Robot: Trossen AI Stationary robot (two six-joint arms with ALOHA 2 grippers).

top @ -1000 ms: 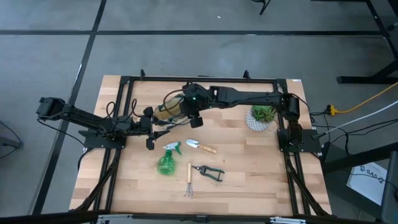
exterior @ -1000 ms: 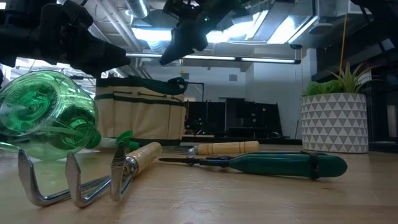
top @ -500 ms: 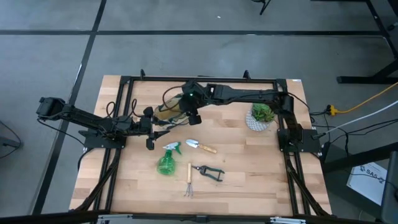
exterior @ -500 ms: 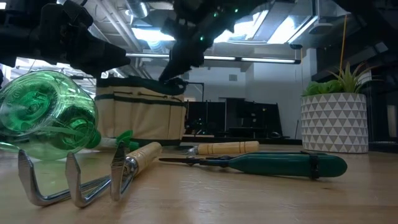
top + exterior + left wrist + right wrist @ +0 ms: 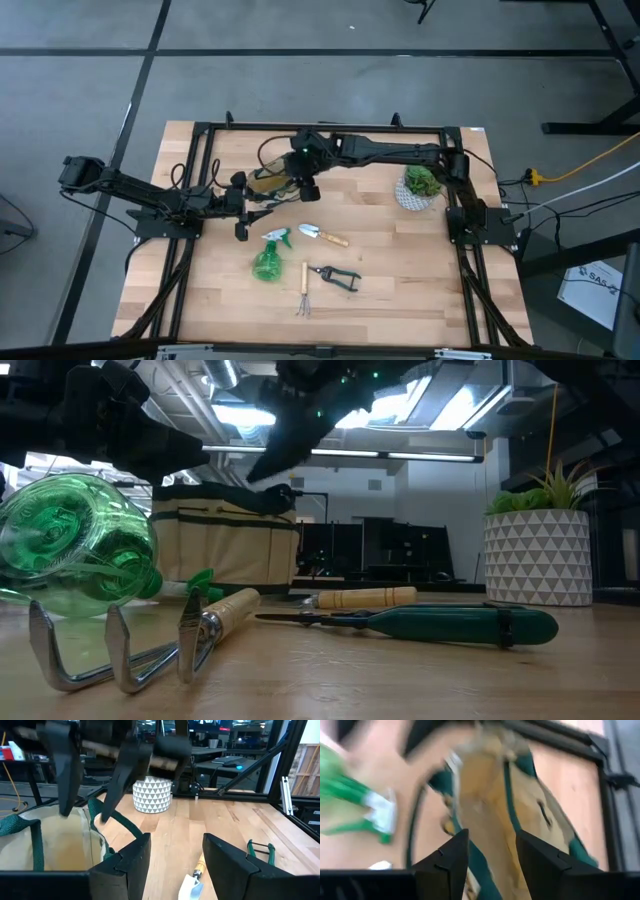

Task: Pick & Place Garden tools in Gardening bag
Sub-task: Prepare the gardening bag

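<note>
The beige gardening bag [image 5: 266, 177] with green trim stands at the table's far middle and also shows in the left wrist view [image 5: 50, 840]. My right gripper [image 5: 303, 190] hovers open just above the bag's right rim, its fingers [image 5: 65, 780] pointing down over the mouth. I cannot tell whether they touch the green handle [image 5: 117, 822]. My left gripper [image 5: 255, 208] waits open and empty beside the bag's near side. The green spray bottle [image 5: 268, 258], trowel [image 5: 322, 235], rake [image 5: 303, 290] and green-handled shears [image 5: 336, 277] lie flat on the table.
A potted plant in a white patterned pot [image 5: 420, 188] stands at the table's right, below my right arm's reach. A black frame [image 5: 330, 128] runs around the work area. Bare wood lies toward the near edge [image 5: 400, 300].
My right gripper has moved a little toward the table's left edge, from beside the bag's right end to over its rim. The bag and the tools have stayed where they were.
</note>
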